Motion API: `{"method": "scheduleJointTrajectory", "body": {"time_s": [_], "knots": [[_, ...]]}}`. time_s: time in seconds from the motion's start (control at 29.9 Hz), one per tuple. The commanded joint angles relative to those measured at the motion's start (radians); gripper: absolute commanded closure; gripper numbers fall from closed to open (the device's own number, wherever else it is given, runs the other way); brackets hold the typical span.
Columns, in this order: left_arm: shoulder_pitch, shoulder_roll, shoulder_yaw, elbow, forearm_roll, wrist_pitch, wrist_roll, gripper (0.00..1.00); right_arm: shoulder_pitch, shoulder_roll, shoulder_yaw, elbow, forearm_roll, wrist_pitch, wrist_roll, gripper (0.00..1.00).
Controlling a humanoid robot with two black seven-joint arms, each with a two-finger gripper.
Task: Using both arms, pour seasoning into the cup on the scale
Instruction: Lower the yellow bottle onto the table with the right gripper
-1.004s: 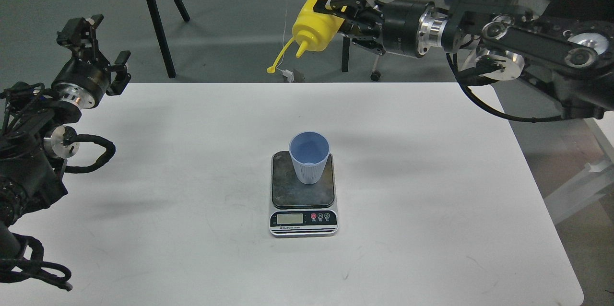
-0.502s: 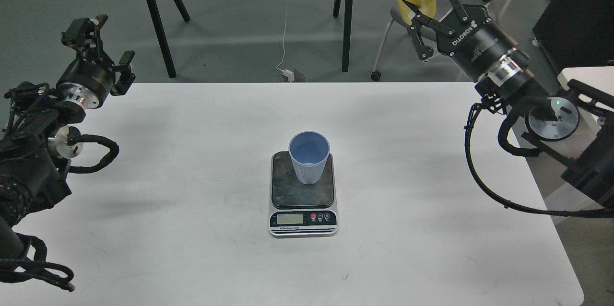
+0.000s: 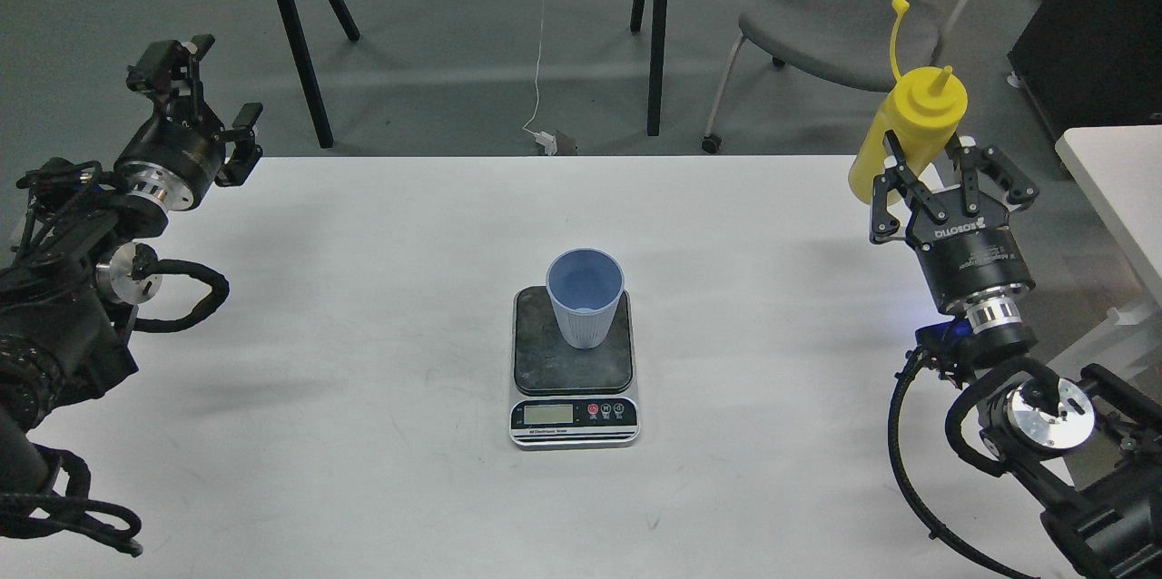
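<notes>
yellow squeeze bottle [image 3: 910, 130] is upright at the far right edge of the tabletop [image 3: 363, 361], nozzle up, its tethered cap [image 3: 900, 4] standing above on the thin strap. my right gripper [image 3: 944, 169] has its jaws pinching the lower body of that bottle, one finger on each side, white lettering on the gripper body facing me. the bottle's base is mostly hidden behind the gripper, so i can't tell whether it's resting on the tabletop or held clear of it.

light blue ribbed cup [image 3: 585, 296] is upright in the middle of the tabletop, sitting on the dark weighing plate of the digital kitchen scale [image 3: 573, 366], toward the plate's far side. looking down into the cup, i can't make out whether there's anything in it. the scale's display and buttons face me along its near edge; the reading is too small to make out.

cup and bottle are well apart, the bottle off to the right and farther back.

my left gripper [image 3: 195, 80] is up at the far left corner of the tabletop, jaws spread, holding nothing, well away from the scale.

beyond the tabletop there's a grey chair [image 3: 831, 21] behind the bottle and black table legs [image 3: 295, 34] on the grey floor.
</notes>
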Motion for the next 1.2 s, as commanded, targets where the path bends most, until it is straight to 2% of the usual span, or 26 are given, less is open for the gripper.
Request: {"method": "scheduleJointTrajectory", "body": {"time_s": [0.0,0.37,1.17], "knots": [[0.001,0.001,0.000,-0.001,0.001,0.000,0.000,0.06,-0.044,0.047,0.025,-0.019,-0.001,0.000,0.015,0.72],[-0.001,0.001,0.000,-0.001,0.004,0.000,0.000,0.06,-0.051,0.152,0.028,-0.194,0.003,0.000,0.029,0.72],[-0.007,0.000,0.038,-0.007,0.004,0.000,0.000,0.06,-0.079,0.189,0.010,-0.289,0.000,0.000,0.027,0.70]]}}
